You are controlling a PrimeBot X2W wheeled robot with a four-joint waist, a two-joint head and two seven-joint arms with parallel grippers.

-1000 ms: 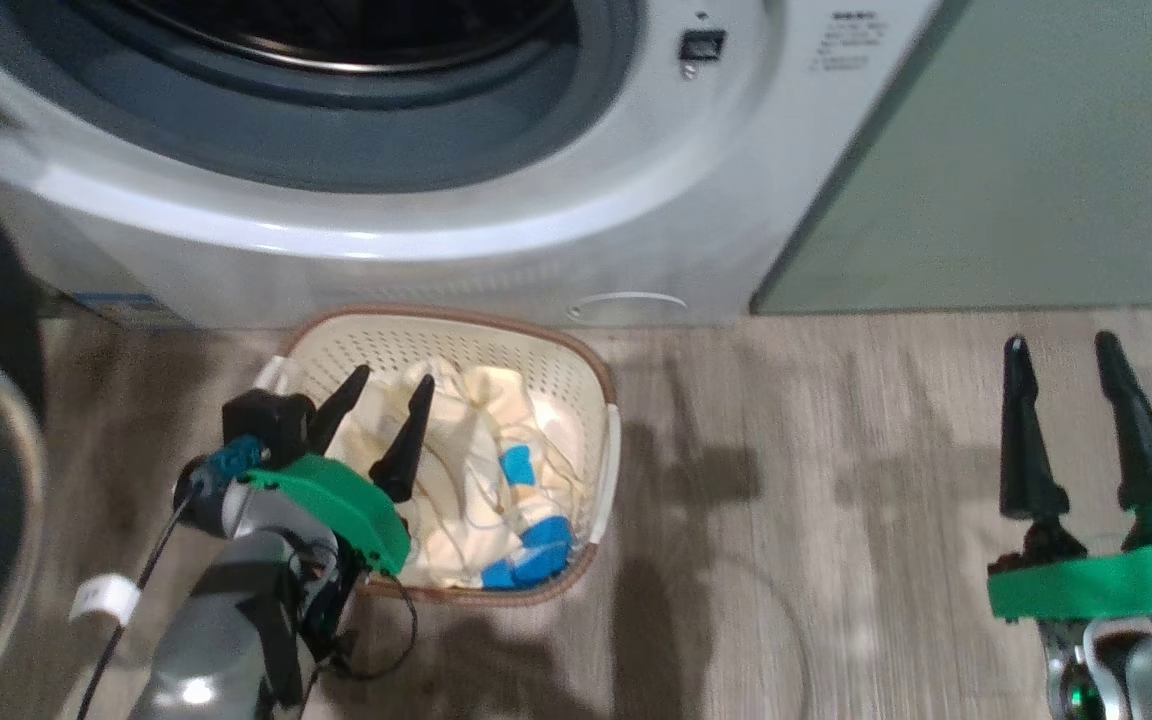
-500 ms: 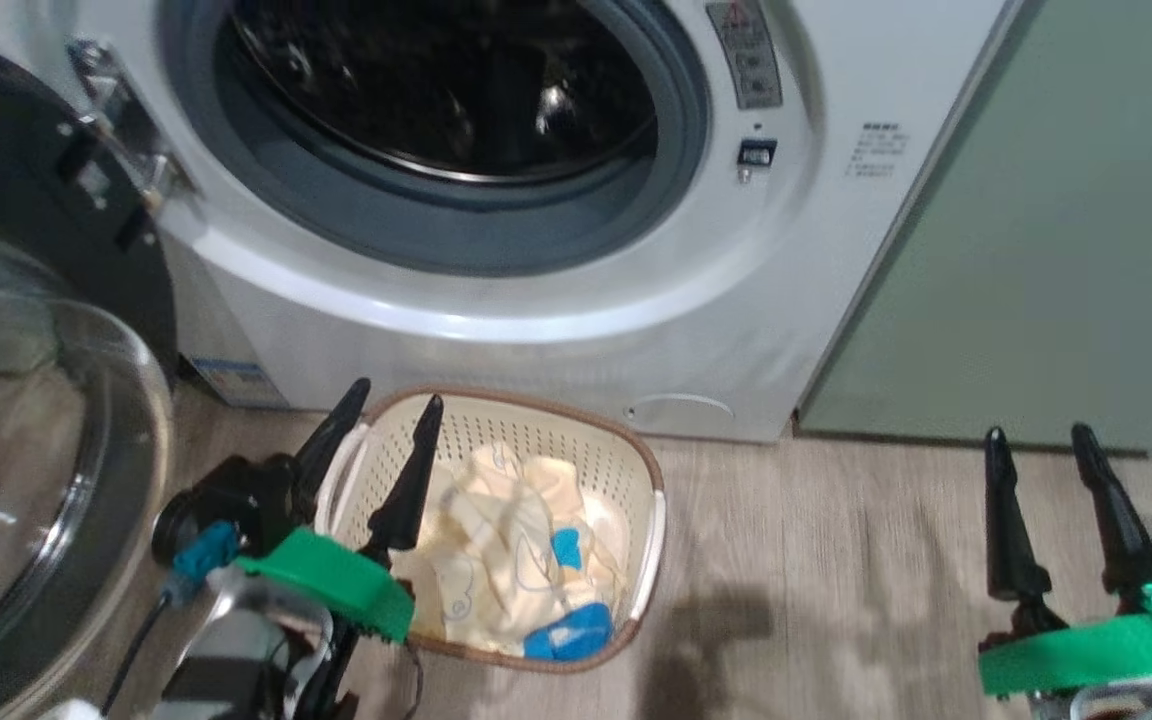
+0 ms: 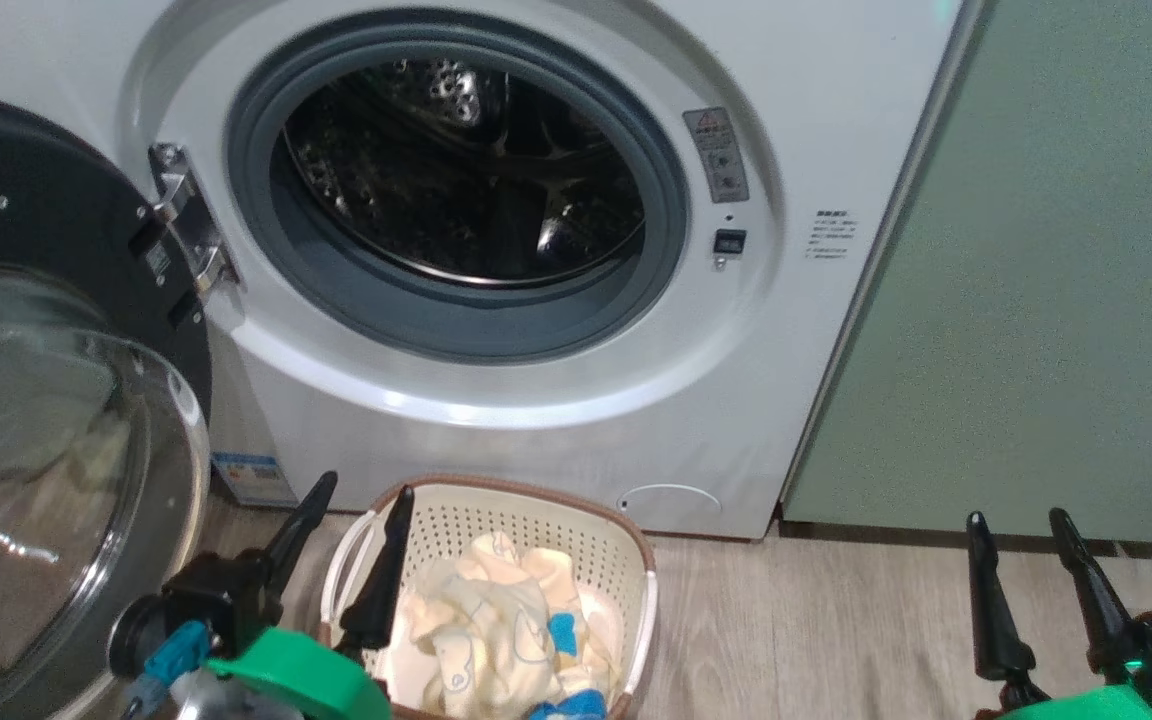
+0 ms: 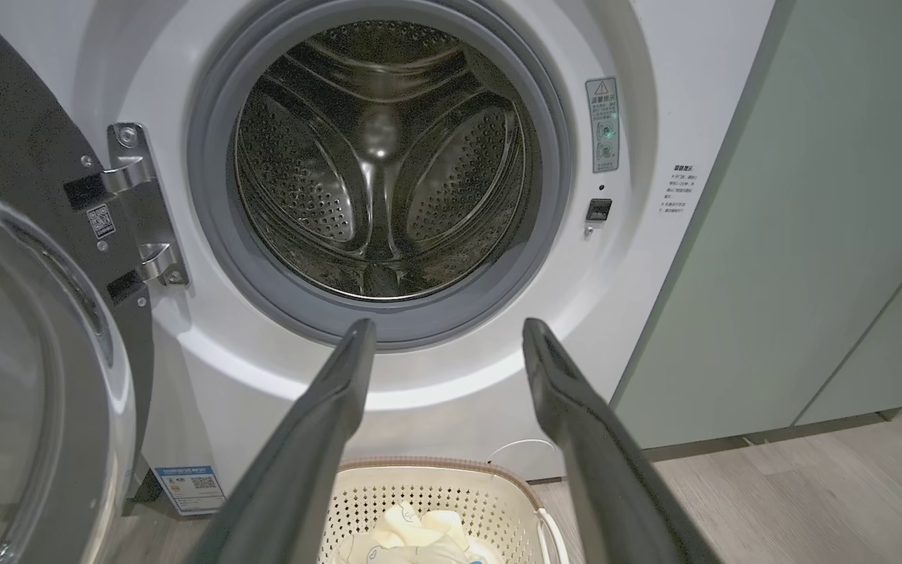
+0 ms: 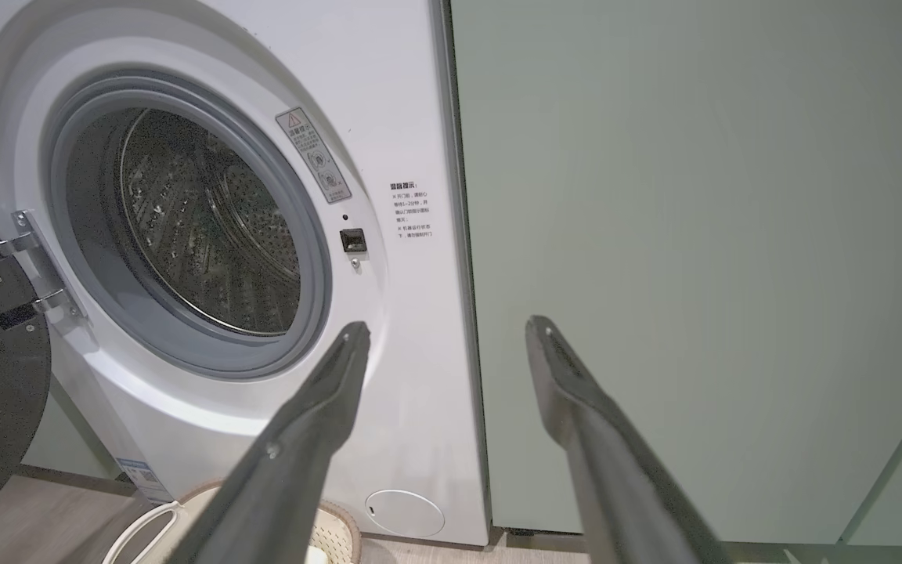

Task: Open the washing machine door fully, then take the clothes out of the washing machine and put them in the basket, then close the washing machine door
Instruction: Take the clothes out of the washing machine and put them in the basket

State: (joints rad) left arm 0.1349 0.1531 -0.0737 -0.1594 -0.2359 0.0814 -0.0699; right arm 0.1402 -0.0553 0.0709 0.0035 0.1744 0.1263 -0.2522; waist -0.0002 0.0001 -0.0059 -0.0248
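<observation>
The white washing machine (image 3: 536, 400) stands with its washing machine door (image 3: 46, 450) swung wide to the left, glass bowl facing me. Its steel drum (image 4: 380, 157) looks bare inside. On the floor in front sits the cream basket (image 3: 536, 510), holding the pale yellow clothes (image 3: 486, 620) with blue patches. My left gripper (image 3: 366, 487) hovers open over the basket's left rim, holding nothing. In the left wrist view its fingers (image 4: 449, 329) point at the drum mouth, above the basket (image 4: 435, 478). My right gripper (image 3: 1017, 518) is open and empty over the floor at the right, facing the machine's right edge (image 5: 447, 327).
A pale green cabinet (image 3: 1036, 250) stands flush against the machine's right side. Grey wood floor (image 3: 816, 630) stretches between the basket and my right gripper. The open door's black rim (image 4: 20, 157) takes up the space left of the drum mouth.
The head camera has tilted up, so the whole drum mouth and door hinge have come into view and the basket has slid down. My left gripper has drawn back from over the clothes to the basket's left rim.
</observation>
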